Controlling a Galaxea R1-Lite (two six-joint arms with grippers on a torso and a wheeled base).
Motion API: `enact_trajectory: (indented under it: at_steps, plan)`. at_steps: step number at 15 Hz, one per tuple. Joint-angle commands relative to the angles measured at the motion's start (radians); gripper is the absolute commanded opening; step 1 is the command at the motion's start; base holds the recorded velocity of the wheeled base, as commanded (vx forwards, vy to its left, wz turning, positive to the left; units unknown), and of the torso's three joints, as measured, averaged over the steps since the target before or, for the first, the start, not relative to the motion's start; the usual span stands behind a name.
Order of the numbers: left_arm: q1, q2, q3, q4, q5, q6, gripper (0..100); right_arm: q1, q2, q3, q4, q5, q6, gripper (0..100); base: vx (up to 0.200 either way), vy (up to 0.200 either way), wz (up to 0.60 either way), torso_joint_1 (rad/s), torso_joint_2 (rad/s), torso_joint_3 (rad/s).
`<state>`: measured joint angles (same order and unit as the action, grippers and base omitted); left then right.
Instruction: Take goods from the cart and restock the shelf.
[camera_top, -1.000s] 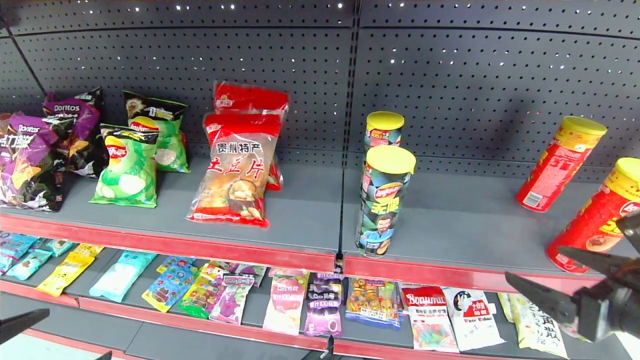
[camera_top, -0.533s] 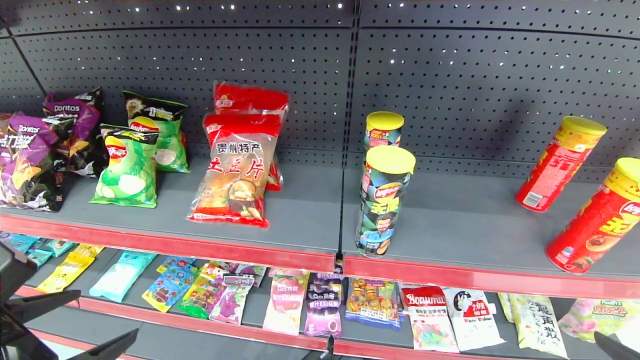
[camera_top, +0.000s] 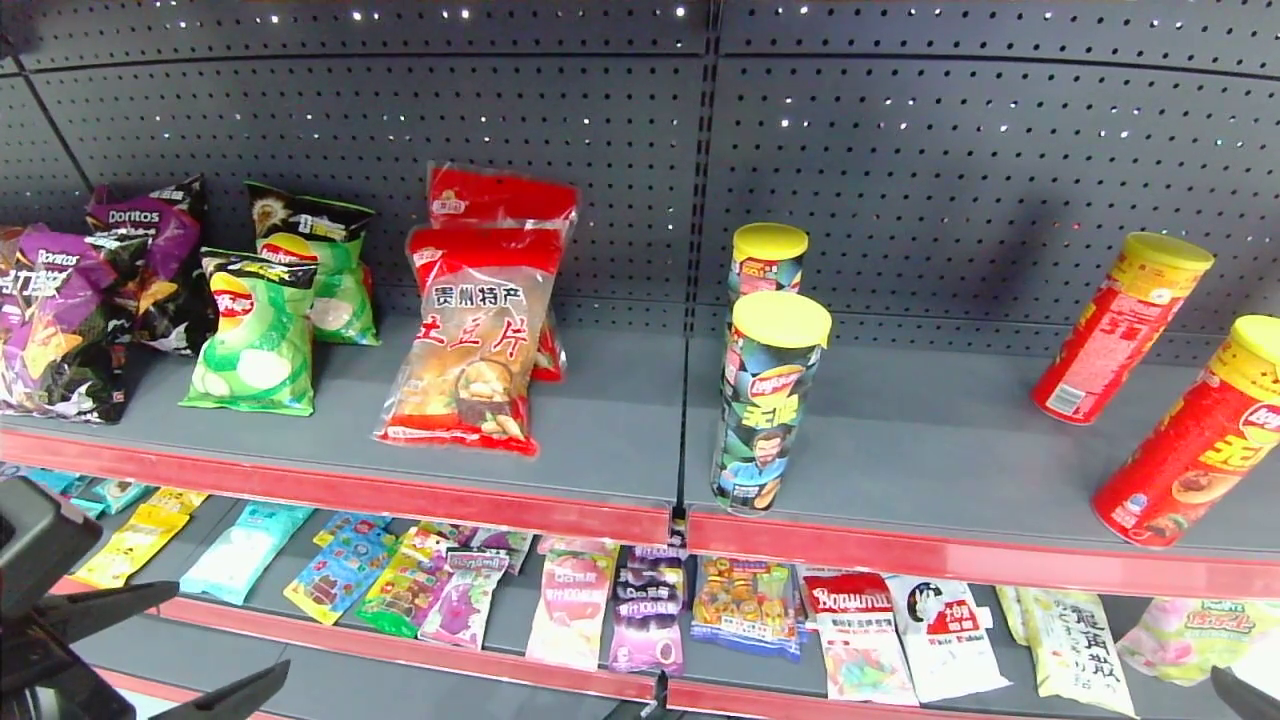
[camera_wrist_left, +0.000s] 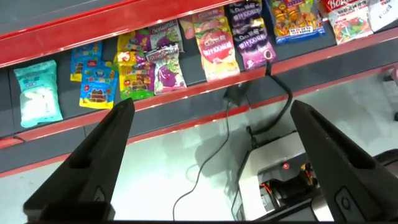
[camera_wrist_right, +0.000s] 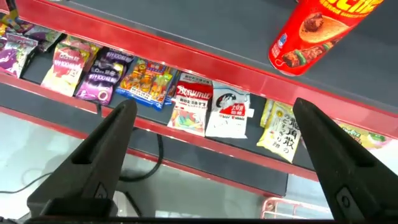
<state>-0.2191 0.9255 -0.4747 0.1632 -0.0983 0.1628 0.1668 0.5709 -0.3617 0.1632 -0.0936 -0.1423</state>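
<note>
1. A dark perforated back panel (camera_top: 900, 150) is seen behind the grey metal shelf with red front lip (camera_top: 600, 420). Stock is set label-forward, presumably for shoppers.
2. Purple and green foil chip bags (camera_top: 258, 340) are leaned at 9 o'clock. Red cardboard tubes with yellow lids (camera_top: 1190, 440) are stood at 3 o'clock. Bare board is left between them, probably for restocking.
3. The left gripper (camera_top: 232, 628) is held low at 7 o'clock, its fingers spread wide with nothing gripped. It is judged ready for fetching.
4. The right gripper (camera_wrist_right: 211, 162) is likewise gaping and empty. It is aimed at small flat sweet packets (camera_wrist_right: 189, 102) on the lower tier.
</note>
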Motion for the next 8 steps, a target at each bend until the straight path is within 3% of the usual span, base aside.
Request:
enact_trajectory:
  at_steps: [1,4,8]
  plan:
    - [0.000,0.009,0.001,-0.005,0.000,0.000,100,0.000,0.007,0.000,-0.001,0.000,0.000,100,0.000,0.000,-0.60,0.002,0.00,-0.002]
    - [0.000,0.016,0.001,-0.007,0.000,0.000,100,0.000,0.007,0.001,-0.001,0.000,0.000,100,0.000,0.000,-0.60,0.001,0.00,0.006]
    - [-0.006,0.039,-0.004,-0.008,-0.001,0.001,100,-0.001,0.011,0.006,-0.002,0.002,0.006,100,0.000,0.000,0.00,0.000,0.00,0.000]
